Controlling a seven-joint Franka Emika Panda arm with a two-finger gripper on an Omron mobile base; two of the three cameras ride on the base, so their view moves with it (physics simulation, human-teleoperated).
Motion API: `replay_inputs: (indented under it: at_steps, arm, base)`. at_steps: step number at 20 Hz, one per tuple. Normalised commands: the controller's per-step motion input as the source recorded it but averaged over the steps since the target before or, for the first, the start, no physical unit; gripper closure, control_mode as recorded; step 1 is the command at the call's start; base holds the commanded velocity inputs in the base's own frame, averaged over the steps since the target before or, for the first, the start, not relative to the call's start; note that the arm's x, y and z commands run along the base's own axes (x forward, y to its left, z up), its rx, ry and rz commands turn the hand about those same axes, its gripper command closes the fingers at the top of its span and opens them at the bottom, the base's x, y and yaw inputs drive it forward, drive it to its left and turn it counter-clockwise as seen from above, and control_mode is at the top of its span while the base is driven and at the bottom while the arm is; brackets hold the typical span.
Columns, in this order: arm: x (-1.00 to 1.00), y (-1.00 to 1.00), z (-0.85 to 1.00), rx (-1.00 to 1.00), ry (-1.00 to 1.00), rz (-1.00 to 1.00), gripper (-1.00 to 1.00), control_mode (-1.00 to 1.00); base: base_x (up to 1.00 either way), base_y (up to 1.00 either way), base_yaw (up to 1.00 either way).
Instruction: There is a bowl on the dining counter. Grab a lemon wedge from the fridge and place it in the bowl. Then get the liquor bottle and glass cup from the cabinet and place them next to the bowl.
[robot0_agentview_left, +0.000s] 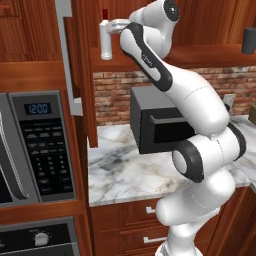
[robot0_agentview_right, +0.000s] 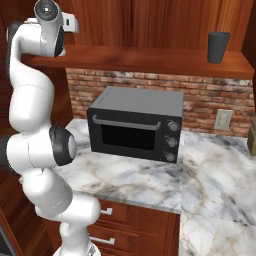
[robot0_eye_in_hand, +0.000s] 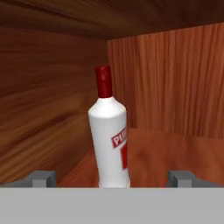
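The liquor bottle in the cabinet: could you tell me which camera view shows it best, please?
The hand view: the liquor bottle stands upright and close, red cap and label plain, centred between the open gripper fingertips. The left base view shows it small on the shelf, partly behind the arm. The right base view gives nothing useful of it.

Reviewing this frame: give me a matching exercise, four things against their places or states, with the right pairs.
Things:
1. pale white liquor bottle with red cap
2. dark grey glass cup
3. black toaster oven
4. two-finger gripper

Places or states:
A. standing on the white-grey marble wall counter before the brick wall
B. open, fingertips either side of the bottle's base
C. upright in the left corner of the wooden cabinet shelf
D. upright at the right end of that shelf

Pairs: 1-C, 2-D, 3-A, 4-B
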Motion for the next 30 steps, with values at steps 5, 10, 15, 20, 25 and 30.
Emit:
replay_inputs:
  at_steps: [5, 10, 15, 20, 25, 30]
  arm:
    - [0.34, 0.27, -0.25, -0.02, 0.0, 0.06, -1.0, -1.0]
    - [0.33, 0.27, -0.4, -0.02, -0.04, 0.04, -1.0, -1.0]
    - [0.39, 0.15, -0.08, 0.0, -0.01, 0.01, -1.0, -1.0]
    - [0.37, 0.19, -0.04, 0.0, 0.0, 0.0, -1.0, -1.0]
    - [0.2, 0.16, -0.05, -0.01, 0.0, 0.0, -1.0, -1.0]
    - [0.14, 0.0, -0.03, 0.0, 0.0, 0.0, 1.0, -1.0]
  base:
    - [0.0, 0.0, 0.0]
    - [0.0, 0.0, 0.0]
    - [0.0, 0.0, 0.0]
    - [0.0, 0.0, 0.0]
    - [0.0, 0.0, 0.0]
    - [0.0, 0.0, 0.0]
